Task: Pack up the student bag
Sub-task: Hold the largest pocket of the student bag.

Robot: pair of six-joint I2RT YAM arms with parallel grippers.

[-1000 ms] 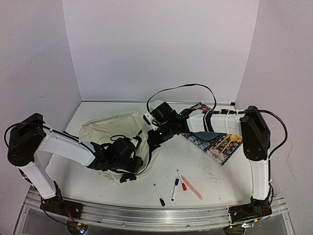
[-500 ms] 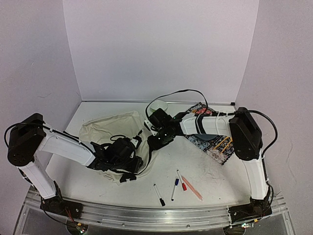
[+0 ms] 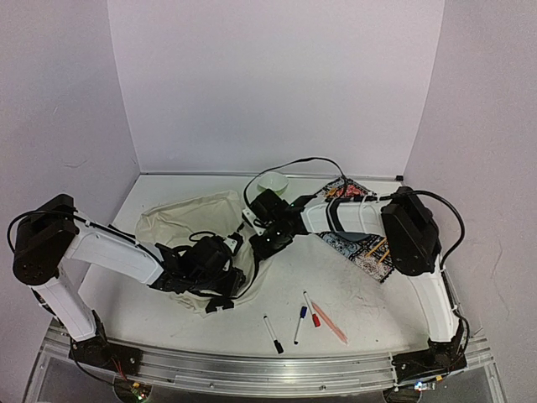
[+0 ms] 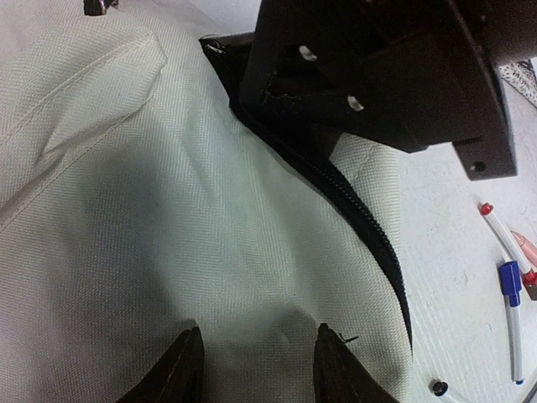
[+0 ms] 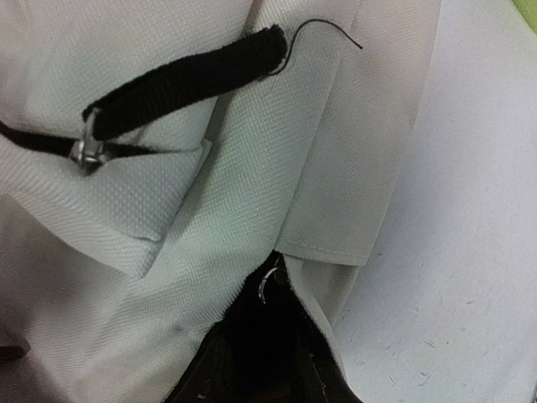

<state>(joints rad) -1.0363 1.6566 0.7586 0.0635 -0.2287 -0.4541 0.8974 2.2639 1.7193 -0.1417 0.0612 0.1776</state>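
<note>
Two claws are meeting at the student bag (image 3: pixel 180 222), which is lying slumped on the left half of the counter (image 3: pixel 352 294), reaching toward its middle. I am watching the left claw (image 4: pixel 256 374) pressing down on the cream cloth beside the black zipper (image 4: pixel 369 227). Its fingers (image 4: pixel 180 374) are standing apart, and I cannot tell whether they are pinching a fold. The right claw (image 3: pixel 262 245) is sitting at the bag's right rim near a black strap (image 5: pixel 189 80); whether it is spread or pressed together, I cannot tell. Three markers (image 3: pixel 299 324) and a pink pencil (image 3: pixel 329 322) are lying near the front edge, and a patterned cloth (image 3: pixel 369 243) is lying toward the right edge.
</note>
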